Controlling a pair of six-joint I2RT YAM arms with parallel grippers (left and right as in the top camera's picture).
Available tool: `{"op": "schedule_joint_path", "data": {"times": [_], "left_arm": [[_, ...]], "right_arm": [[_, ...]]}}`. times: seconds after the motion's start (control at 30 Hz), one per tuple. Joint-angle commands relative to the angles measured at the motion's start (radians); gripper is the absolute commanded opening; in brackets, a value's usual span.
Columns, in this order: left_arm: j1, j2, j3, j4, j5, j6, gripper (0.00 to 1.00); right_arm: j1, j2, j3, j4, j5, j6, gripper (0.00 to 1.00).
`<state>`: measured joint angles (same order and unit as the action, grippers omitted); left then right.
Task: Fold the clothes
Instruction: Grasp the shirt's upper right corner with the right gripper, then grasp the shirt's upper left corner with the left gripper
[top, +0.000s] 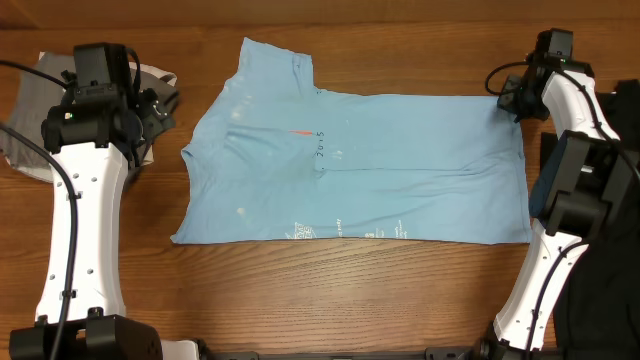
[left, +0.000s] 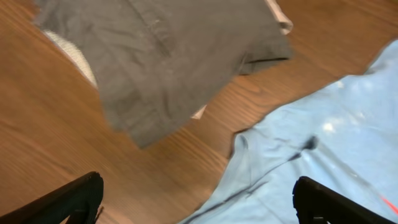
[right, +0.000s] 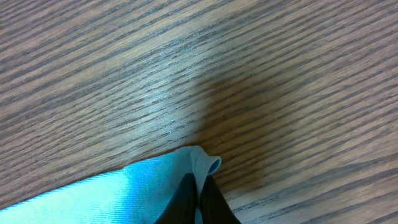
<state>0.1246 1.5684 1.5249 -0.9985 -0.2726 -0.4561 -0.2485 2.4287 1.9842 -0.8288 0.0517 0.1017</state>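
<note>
**Operator:** Where is the garment now?

**Spotter:** Your light blue short-sleeved cotton T-shirt (top: 370, 165) lies folded in half lengthwise in the middle of the brown wooden counter (top: 400, 300). Its collar end is toward your left arm and its hem toward your right arm. Small white text shows near the front edge. One large fold is made already, I think, so you are past the very start of folding.

**Operator:** And my tools?

**Spotter:** Your right tool (right: 198, 186) is at the far hem corner. Its two fingers are pressed together, and the tip of that corner sits between them, as far as the wrist view shows. Your left tool (left: 199, 199) is wide open and has nothing in it. It hangs above a crumpled grey cloth (left: 174, 56) that lies beside the T-shirt and, I judge, is not part of this fold.

**Operator:** What does the next move need?

**Spotter:** In my judgement you need a second grip before you lift. With only one corner held, the fabric will drag and twist. Bring the left tool down on a matching far corner or on the shoulder, and close it on the blue fabric only, well away from the grey cloth. Then you can raise both corners together and carry them over evenly, so the edges meet.
</note>
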Motion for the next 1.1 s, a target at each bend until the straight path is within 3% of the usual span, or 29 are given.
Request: {"op": "schedule_joint_path", "data": {"times": [0.0,0.07,0.17,0.4,0.53,0.73,0.93,1.07], "left_arm": [[-0.014,0.01,0.015,0.11,0.35,0.14,0.75],[-0.057,0.032,0.016,0.211,0.441,0.142,0.72],[-0.171,0.135,0.092,0.335,0.416,0.152,0.75],[-0.319,0.637,0.709,0.143,0.317,0.244,0.76],[-0.322,0.887,0.951,0.153,0.296,0.277,0.74],[-0.254,1.046,0.972,0.251,0.295,0.266,0.71],[-0.216,1.089,0.964,0.299,0.208,0.266,0.69],[-0.205,1.111,0.964,0.339,0.241,0.267,0.68]], "right_arm": [[0.0,0.029,-0.003,-0.002,-0.009,0.003,0.04],[0.0,0.029,-0.003,-0.002,-0.009,0.003,0.04],[0.0,0.029,-0.003,-0.002,-0.009,0.003,0.04],[0.0,0.029,-0.003,0.004,-0.01,0.003,0.04],[0.001,0.029,-0.003,0.006,-0.009,0.003,0.04],[0.001,0.029,-0.003,-0.002,-0.009,0.003,0.04],[0.001,0.029,-0.003,-0.001,-0.009,0.003,0.04],[0.001,0.029,-0.003,0.008,-0.009,0.003,0.04]]}}
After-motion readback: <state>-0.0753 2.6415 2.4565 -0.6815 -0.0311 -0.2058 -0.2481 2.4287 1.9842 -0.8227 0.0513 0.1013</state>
